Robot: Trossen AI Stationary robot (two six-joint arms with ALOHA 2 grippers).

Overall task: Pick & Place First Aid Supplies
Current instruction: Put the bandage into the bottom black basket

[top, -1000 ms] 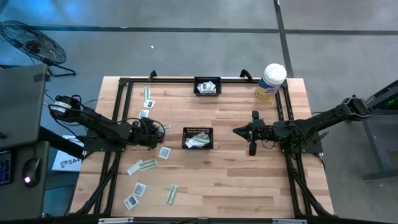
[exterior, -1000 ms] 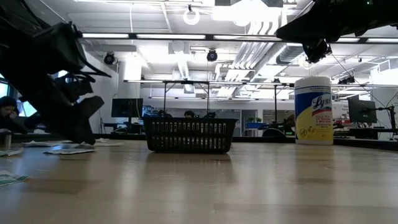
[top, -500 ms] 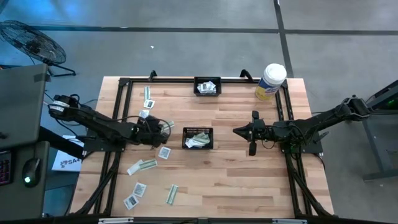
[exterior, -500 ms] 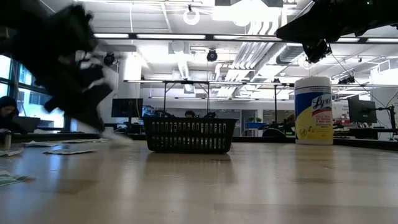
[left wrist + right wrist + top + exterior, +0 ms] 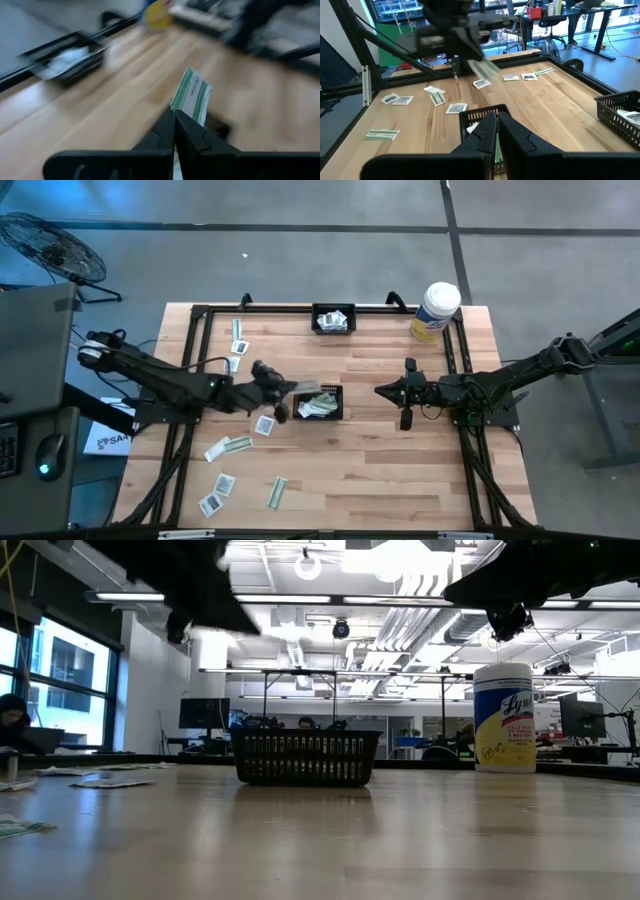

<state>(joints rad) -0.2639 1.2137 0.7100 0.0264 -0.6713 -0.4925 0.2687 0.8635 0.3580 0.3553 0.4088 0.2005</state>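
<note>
The left gripper (image 5: 283, 389) is clamped on a narrow green-and-white paper strip packet (image 5: 192, 96), which sticks out past its closed dark fingertips (image 5: 172, 131). In the high view the packet (image 5: 305, 386) hangs in the air over the left rim of the small black rectangular basket at the table's middle (image 5: 335, 389). A second ago this gripper was low over the scattered packets on the left side of the light wooden table (image 5: 380, 470), with its fingers apart; half a second ago it had closed and begun to lift; now it is raised and carried toward the middle basket. The low view agrees: the dark arm that filled the left side near the tabletop now shows only at the top edge (image 5: 190, 575).

Loose packets lie well apart from the basket on the left half of the table: square white ones (image 5: 264, 425) and green-and-white strips (image 5: 276, 492). More packets lie inside the middle basket, and others in a second black basket at the far edge (image 5: 332, 319).

The right gripper (image 5: 389, 391) hovers to the right of the middle basket, fingers pressed together on nothing, unmoved over the last second. The tall white-and-yellow cylindrical canister (image 5: 435, 311) stands at the far right corner, also unchanged.
</note>
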